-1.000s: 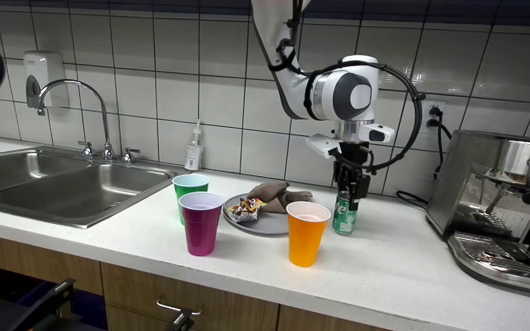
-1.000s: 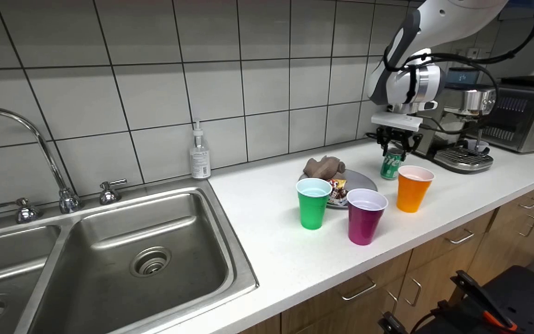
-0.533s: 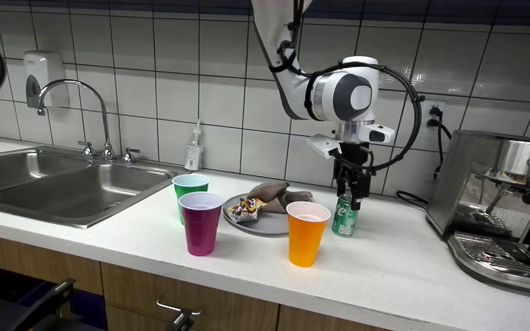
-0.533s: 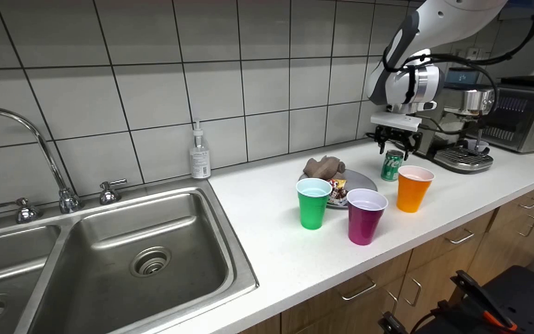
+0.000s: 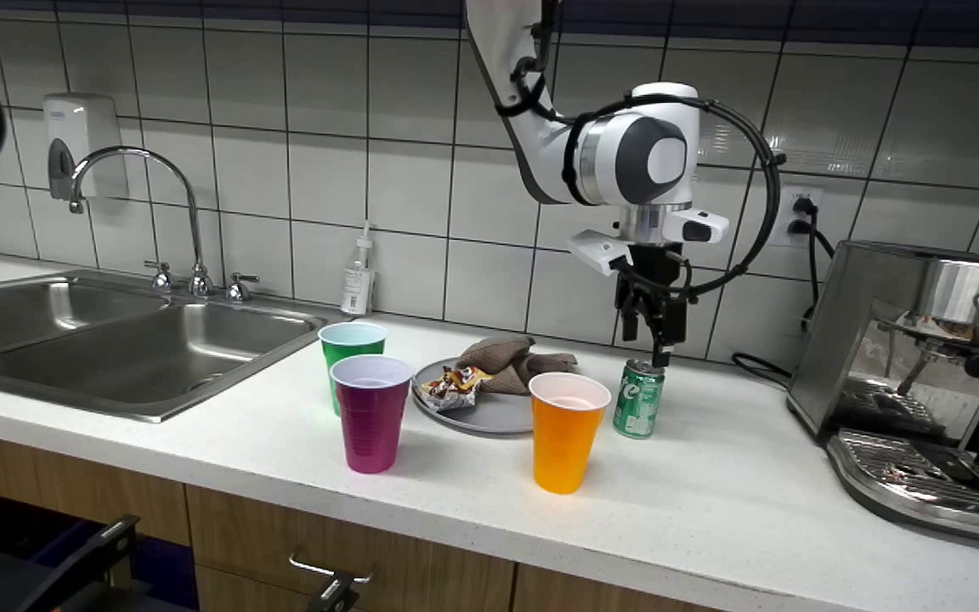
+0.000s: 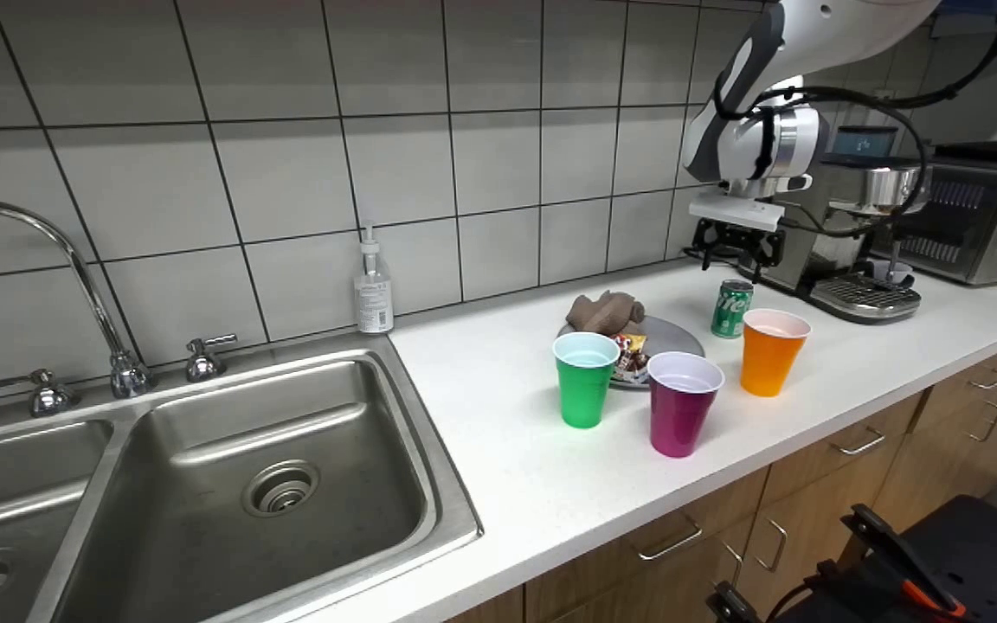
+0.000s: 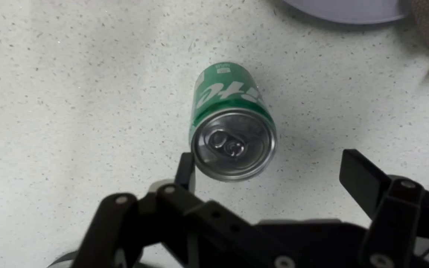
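Wrist view: gripper (image 7: 269, 163) spread wide, nothing held. One fingertip (image 7: 185, 169) shows right by the rim of the green soda can (image 7: 233, 119), contact unclear; its opposite stands well off. Curved edge of the plate (image 7: 348, 11) apart from the can, upper right. Can: 1, upright on speckled bench (image 7: 99, 111); round metal lid, ring tab, white lettering.

In an exterior view: gripper just above the can. Stretch of bench parts can from espresso machine (image 5: 846, 340); orange cup (image 5: 564, 442) nearer the front edge. Cups: 3, tapered plastic, the others a purple cup (image 5: 373, 425) and a green cup (image 5: 345, 347). Plate: 1, round, grey, bearing rumpled brown cloth (image 5: 498, 361) and crinkled shiny wrapper (image 5: 455, 389).

In an exterior view: can between plate and espresso machine, well apart from the sink (image 6: 451, 502). Sink: steel, 2 basins. Pump bottle (image 6: 373, 294): 1, clear. Drawer fronts (image 6: 728, 506) wood-grained, tile wall (image 6: 282, 182) dark-jointed
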Controlling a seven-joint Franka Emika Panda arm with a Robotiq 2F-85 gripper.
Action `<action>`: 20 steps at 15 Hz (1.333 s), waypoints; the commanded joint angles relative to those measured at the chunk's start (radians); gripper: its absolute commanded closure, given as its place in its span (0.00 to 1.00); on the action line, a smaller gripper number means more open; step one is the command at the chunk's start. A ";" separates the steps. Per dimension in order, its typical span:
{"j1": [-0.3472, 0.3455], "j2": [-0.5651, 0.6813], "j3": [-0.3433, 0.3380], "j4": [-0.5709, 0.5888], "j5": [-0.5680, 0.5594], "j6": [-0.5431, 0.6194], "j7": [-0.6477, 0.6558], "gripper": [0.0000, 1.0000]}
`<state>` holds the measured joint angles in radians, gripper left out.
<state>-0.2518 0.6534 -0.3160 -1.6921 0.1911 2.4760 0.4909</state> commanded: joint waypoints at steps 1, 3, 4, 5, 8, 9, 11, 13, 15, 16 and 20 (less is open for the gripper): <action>0.004 -0.050 0.020 -0.021 -0.003 0.000 -0.036 0.00; 0.011 -0.062 0.032 -0.028 -0.002 0.005 -0.050 0.00; 0.014 -0.066 0.039 -0.030 0.000 0.007 -0.058 0.00; 0.014 -0.068 0.048 -0.029 0.004 0.008 -0.067 0.00; 0.018 -0.066 0.075 -0.025 0.012 0.008 -0.087 0.00; 0.018 -0.065 0.086 -0.024 0.017 0.010 -0.095 0.00; 0.018 -0.061 0.106 -0.018 0.023 0.006 -0.112 0.00; 0.018 -0.060 0.128 -0.021 0.032 0.009 -0.136 0.00; 0.019 -0.060 0.149 -0.027 0.041 0.009 -0.162 0.00; 0.018 -0.060 0.160 -0.030 0.046 0.008 -0.175 0.00; 0.011 -0.056 0.201 -0.043 0.077 0.007 -0.240 0.00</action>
<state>-0.2230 0.6172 -0.1511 -1.7067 0.2334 2.4768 0.3225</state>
